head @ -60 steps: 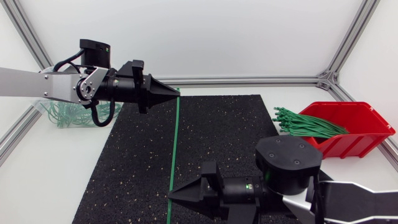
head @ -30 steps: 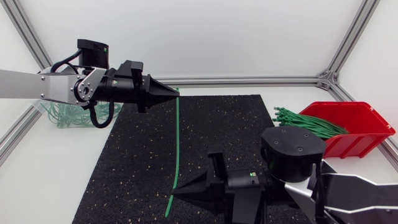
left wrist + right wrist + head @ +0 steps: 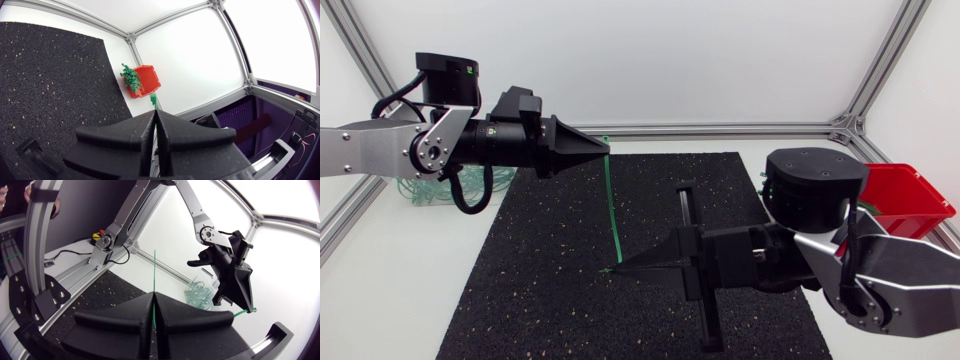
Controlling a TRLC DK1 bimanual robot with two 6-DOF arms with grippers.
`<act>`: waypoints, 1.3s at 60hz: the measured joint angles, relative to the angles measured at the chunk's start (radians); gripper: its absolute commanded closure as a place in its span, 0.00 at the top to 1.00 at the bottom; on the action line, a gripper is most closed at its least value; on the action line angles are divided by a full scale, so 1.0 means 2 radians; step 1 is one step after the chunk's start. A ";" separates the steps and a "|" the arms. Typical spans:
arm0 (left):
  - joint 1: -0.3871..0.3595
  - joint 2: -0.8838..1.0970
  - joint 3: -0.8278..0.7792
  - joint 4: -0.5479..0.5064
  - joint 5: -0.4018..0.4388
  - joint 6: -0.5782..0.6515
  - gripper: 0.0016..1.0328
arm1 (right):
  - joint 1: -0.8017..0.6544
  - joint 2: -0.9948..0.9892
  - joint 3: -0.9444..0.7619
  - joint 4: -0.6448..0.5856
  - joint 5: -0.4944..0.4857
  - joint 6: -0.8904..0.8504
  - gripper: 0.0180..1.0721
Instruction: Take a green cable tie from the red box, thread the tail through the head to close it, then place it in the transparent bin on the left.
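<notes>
Between left gripper (image 3: 603, 150) and right gripper (image 3: 621, 268), each pinching an end, stretches the green cable tie (image 3: 611, 205).

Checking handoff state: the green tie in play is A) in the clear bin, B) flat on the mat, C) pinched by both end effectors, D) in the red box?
C: left end effector pinches one end of the cable tie, right end effector the other.

A black speckled mat (image 3: 540, 260) covers the middle of the white surface (image 3: 390, 300). Around it, aluminium frame rails (image 3: 720, 129) border evenly lit white wall panels (image 3: 650, 60).
</notes>
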 measured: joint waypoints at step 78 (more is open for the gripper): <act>-0.085 -0.220 -0.177 0.146 -0.107 0.007 0.03 | -0.043 -0.039 0.207 -0.219 -0.216 0.651 0.05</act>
